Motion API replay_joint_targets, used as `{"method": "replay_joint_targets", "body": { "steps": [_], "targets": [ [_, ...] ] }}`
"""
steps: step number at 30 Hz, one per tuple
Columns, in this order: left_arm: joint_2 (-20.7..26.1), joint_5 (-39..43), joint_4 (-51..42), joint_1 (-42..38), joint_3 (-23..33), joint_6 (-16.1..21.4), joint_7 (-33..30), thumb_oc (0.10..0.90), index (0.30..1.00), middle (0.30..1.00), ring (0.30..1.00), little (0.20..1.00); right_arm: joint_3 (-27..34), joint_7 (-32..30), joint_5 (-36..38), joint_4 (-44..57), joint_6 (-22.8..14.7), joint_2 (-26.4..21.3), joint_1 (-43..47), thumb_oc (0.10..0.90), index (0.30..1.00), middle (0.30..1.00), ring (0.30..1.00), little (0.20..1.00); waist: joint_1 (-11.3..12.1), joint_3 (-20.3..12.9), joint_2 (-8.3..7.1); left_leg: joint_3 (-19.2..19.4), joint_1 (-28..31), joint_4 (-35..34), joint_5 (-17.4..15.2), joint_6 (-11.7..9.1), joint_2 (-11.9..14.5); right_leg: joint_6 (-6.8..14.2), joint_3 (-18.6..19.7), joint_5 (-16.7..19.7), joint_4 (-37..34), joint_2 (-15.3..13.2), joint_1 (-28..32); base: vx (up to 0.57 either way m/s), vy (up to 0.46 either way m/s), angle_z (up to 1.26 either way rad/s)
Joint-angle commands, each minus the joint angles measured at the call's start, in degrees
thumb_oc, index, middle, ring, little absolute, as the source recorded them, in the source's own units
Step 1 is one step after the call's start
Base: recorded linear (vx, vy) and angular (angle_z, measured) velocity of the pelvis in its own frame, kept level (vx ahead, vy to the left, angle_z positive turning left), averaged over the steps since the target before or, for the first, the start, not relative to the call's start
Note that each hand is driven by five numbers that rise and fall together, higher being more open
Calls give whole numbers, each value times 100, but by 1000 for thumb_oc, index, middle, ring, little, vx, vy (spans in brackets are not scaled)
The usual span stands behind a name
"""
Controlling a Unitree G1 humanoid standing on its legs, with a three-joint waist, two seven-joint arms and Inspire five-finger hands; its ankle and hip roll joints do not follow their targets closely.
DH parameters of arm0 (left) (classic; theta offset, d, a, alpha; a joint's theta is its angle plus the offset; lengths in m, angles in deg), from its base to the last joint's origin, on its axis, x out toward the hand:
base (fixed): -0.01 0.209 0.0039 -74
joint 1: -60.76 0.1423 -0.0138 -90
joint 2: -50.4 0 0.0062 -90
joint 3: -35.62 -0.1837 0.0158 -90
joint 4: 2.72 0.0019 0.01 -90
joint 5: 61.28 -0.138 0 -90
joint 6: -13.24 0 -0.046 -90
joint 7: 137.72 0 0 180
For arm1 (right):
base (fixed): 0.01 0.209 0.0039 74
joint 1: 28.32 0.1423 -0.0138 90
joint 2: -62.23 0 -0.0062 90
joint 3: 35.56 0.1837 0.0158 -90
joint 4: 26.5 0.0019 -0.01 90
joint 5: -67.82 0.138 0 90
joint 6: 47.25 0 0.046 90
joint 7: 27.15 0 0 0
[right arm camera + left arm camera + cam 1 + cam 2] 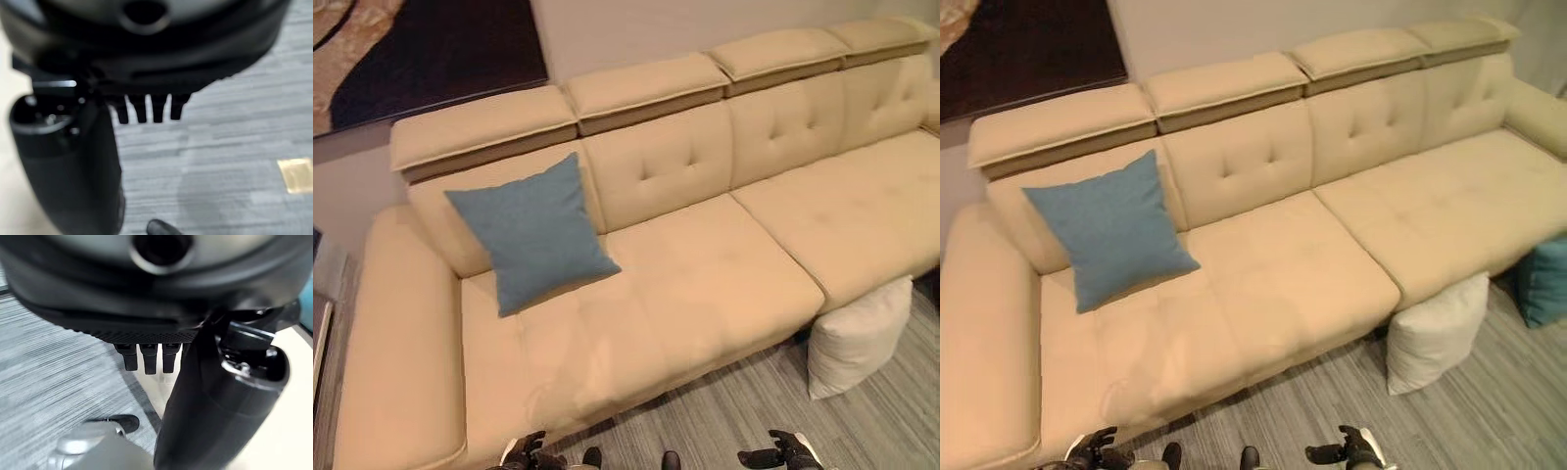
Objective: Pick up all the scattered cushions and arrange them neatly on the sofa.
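Note:
A blue cushion (532, 233) leans against the backrest at the left end of the long beige sofa (705, 274). On the floor, a white cushion (858, 339) stands propped against the sofa's front, right of the middle. A teal cushion (1545, 282) sits on the floor further right, by the sofa's front. Both hands hang low at the near edge of the head views: my left hand (524, 452) in front of the sofa's left seat, my right hand (781, 452) over the floor. In the wrist views the fingers (145, 357) of the left and the fingers (146, 108) of the right point down at a slant, holding nothing.
Grey striped carpet floor (734, 411) runs along the sofa's front. A dark picture (421, 49) hangs on the wall behind the sofa's left end. A small tan patch (296, 174) marks the floor near my right hand.

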Motion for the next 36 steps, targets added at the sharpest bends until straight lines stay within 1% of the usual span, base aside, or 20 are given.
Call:
{"method": "replay_joint_targets", "body": {
  "steps": [1, 3, 5, 6, 8, 11, 12, 13, 14, 15, 16, 17, 20, 23, 24, 25, 27, 30, 33, 36],
  "targets": [
    [97, 15, -120, -400, 63, 143, -4, 800, 900, 900, 900, 900, -64, -196, 62, -100, -76, -34, 158, 800, 900, 900, 900, 900, 94, 111, -290, -140, -174, 628, -994, 197, -644, 670, -105, 167, -307, -65, 44, -98, 127, -98],
    [81, 13, -188, -459, 16, 152, -22, 800, 900, 900, 900, 900, -71, -203, 58, -50, -70, -39, 153, 800, 900, 900, 900, 900, 31, 136, -214, -227, -87, 487, -1025, 258, -634, 736, 76, 247, -231, -23, -162, -121, 162, -68],
    [73, -11, -217, -506, -27, 147, -34, 800, 900, 900, 900, 900, -52, -220, 66, -35, -65, -29, 167, 800, 900, 900, 900, 900, -26, 156, -198, -198, -74, 421, -1017, 287, -631, 797, 159, 334, -173, -31, -309, -155, 181, -75],
    [107, -68, -253, -563, -98, 153, -55, 800, 900, 900, 900, 900, -73, -232, 93, 10, -38, 9, 220, 800, 900, 900, 900, 900, -108, 244, -224, -116, -132, 392, -985, 325, -672, 928, 265, 516, -147, -69, -588, -207, 193, -84],
    [146, -175, -250, -607, -152, 166, -70, 800, 900, 900, 900, 900, -114, -229, 104, 74, -41, 86, 217, 800, 900, 900, 900, 900, -143, 275, -272, 117, -202, 280, -954, 372, -678, 1061, 390, 715, -255, -99, -793, -206, 199, -75],
    [210, -291, -191, -668, -185, 137, -92, 800, 900, 900, 900, 900, -104, -259, 95, 87, -26, 169, 229, 800, 900, 900, 900, 900, -184, 339, -324, 471, -334, 159, -862, 413, -633, 1195, 369, 891, -358, -139, -1041, -177, 128, -123],
    [255, -313, -190, -690, -181, 133, -103, 800, 900, 900, 900, 900, -111, -272, 77, 96, -18, 182, 224, 800, 900, 900, 900, 900, -129, 401, -306, 617, -360, 150, -854, 417, -556, 1160, 141, 823, -331, -165, -1069, -153, 48, -68],
    [258, -313, -189, -692, -180, 133, -103, 800, 900, 900, 900, 900, -111, -272, 77, 96, -17, 185, 226, 800, 900, 900, 900, 900, -137, 391, -318, 613, -374, 139, -833, 417, -567, 1163, 140, 829, -334, -178, -1085, -224, 69, -90],
    [293, -370, -147, -652, -151, 110, -80, 800, 900, 900, 900, 900, -140, -276, -23, 76, -10, 176, 167, 800, 900, 900, 900, 900, 0, 434, -216, 885, -429, 40, -726, 401, -391, 1018, -914, 541, -106, -454, -1053, -210, 86, -78],
    [300, -409, -107, -601, -113, 87, -66, 800, 900, 900, 900, 900, -151, -263, -69, 54, -13, 166, 122, 800, 900, 900, 900, 900, 74, 439, -175, 1021, -406, -6, -686, 397, -310, 950, -1293, 371, 41, -541, -910, -209, 87, -102],
    [302, -409, -106, -603, -113, 86, -66, 800, 900, 900, 900, 900, -150, -263, -69, 54, -13, 167, 123, 800, 900, 900, 900, 900, 65, 432, -183, 1016, -417, -13, -668, 399, -320, 953, -1297, 378, 38, -551, -921, -136, 71, -106],
    [338, -451, -69, -504, -31, 61, -54, 800, 900, 900, 900, 900, -122, -267, -97, 23, -23, 138, 70, 800, 900, 900, 900, 900, 146, 404, -159, 1204, -310, -85, -646, 427, -215, 866, -1548, 173, 377, -594, -700, -108, 43, -131],
    [369, -447, -32, -421, 61, 56, -37, 800, 900, 900, 900, 900, -78, -270, -117, -22, -26, 104, 21, 800, 900, 900, 900, 900, 325, 310, -138, 1514, -283, -71, -634, 456, -126, 854, -1797, -61, 630, -687, -327, -115, -4, -103],
    [405, -418, -66, -415, 117, 57, -38, 800, 900, 900, 900, 900, -55, -289, -90, 22, -16, 87, 75, 800, 900, 900, 900, 900, 567, 179, -158, 1872, -434, 9, -617, 424, -36, 889, -2203, -163, 538, -824, 23, -83, -70, -103],
    [406, -418, -66, -415, 116, 56, -38, 800, 900, 900, 900, 900, -53, -289, -90, 24, -15, 88, 74, 800, 900, 900, 900, 900, 579, 184, -159, 1882, -425, 11, -622, 424, -35, 891, -2193, -160, 531, -822, 30, -31, -117, -52],
    [383, -378, -133, -397, 114, 74, -54, 800, 900, 900, 900, 900, -61, -316, -59, 80, -17, 86, 108, 800, 900, 900, 900, 900, 623, 153, -178, 2039, -410, -2, -622, 409, 8, 906, -2265, -179, 374, -814, 93, 11, -141, -61],
    [348, -344, -155, -424, 78, 80, -83, 800, 900, 900, 900, 900, -89, -352, -23, 99, -6, 68, 151, 800, 900, 900, 900, 900, 577, 171, -160, 2078, -362, 38, -611, 355, 80, 876, -2102, -218, 268, -699, 114, 28, -210, -73],
    [270, -313, -203, -490, -23, 91, -107, 800, 900, 900, 900, 900, -56, -402, 67, 130, -36, 32, 132, 800, 900, 900, 900, 900, 418, 173, -109, 2041, -314, 54, -590, 269, 170, 767, -1891, -218, 87, -522, 106, 56, -201, -52],
    [173, -331, -262, -571, -198, 88, -104, 800, 900, 900, 900, 900, 36, -484, 198, 116, -86, -11, 84, 800, 900, 900, 900, 900, 257, 291, -98, 2011, -372, 487, -679, 164, 300, 632, -1805, -267, -57, -372, 208, 46, -171, 4],
    [126, -309, -282, -591, -254, 83, -112, 800, 900, 900, 900, 900, 59, -531, 257, 94, -107, -15, 75, 800, 900, 900, 900, 900, 240, 360, -114, 1855, -444, 795, -752, 149, 304, 569, -1706, -289, -96, -286, 254, 70, -125, -8]
  ]
}}
